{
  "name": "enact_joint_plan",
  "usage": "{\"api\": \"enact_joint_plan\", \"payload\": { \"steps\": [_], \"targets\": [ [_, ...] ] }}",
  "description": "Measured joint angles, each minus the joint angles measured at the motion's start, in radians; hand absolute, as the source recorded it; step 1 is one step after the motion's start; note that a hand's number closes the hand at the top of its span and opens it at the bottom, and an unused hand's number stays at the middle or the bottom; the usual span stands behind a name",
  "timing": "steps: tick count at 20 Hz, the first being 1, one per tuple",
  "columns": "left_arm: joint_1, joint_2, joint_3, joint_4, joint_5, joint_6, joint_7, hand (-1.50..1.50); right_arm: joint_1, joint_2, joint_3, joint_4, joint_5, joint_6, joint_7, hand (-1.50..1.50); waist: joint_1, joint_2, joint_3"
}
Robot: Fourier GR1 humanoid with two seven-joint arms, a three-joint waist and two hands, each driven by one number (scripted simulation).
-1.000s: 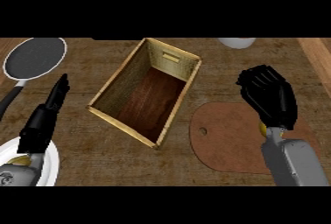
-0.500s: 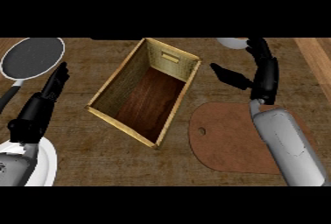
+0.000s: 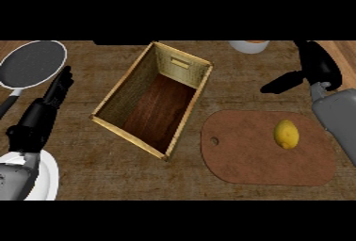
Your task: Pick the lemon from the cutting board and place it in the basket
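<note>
A yellow lemon lies on the right part of the brown rounded cutting board. The empty wooden basket stands left of the board, tilted in the view, with a dark floor. My right hand is above and to the right of the lemon, apart from it, fingers relaxed and thumb sticking out to the left. My left hand rests open at the left, fingers pointing up, beside the basket's left wall.
A dark frying pan lies at the upper left, close to my left hand. A white plate shows at the lower left edge. A pale bowl sits at the top edge, right of the basket.
My right hand has moved up and to the right, off the cutting board, uncovering the lemon. My left hand has shifted slightly up.
</note>
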State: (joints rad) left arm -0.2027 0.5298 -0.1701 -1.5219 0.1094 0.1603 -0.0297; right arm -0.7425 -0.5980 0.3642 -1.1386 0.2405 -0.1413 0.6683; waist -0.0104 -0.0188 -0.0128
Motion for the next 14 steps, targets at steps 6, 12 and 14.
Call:
{"api": "enact_joint_plan", "payload": {
  "steps": [6,12,14],
  "targets": [
    [-0.005,-0.003,0.012,0.006,0.004,-0.007,-0.003,0.0,-0.117,-0.093,0.003,-0.049,-0.172,0.422,0.223,-1.5,-0.004,0.004,0.006],
    [-0.001,-0.011,0.026,0.018,0.002,-0.027,-0.02,0.0,-0.15,-0.146,-0.033,-0.076,-0.313,0.578,0.313,-1.5,0.001,0.011,0.01],
    [-0.004,-0.012,0.034,0.013,-0.001,-0.029,-0.013,0.0,-0.132,-0.161,-0.039,-0.097,-0.344,0.592,0.326,-1.5,0.0,0.012,0.011]
  ]
}}
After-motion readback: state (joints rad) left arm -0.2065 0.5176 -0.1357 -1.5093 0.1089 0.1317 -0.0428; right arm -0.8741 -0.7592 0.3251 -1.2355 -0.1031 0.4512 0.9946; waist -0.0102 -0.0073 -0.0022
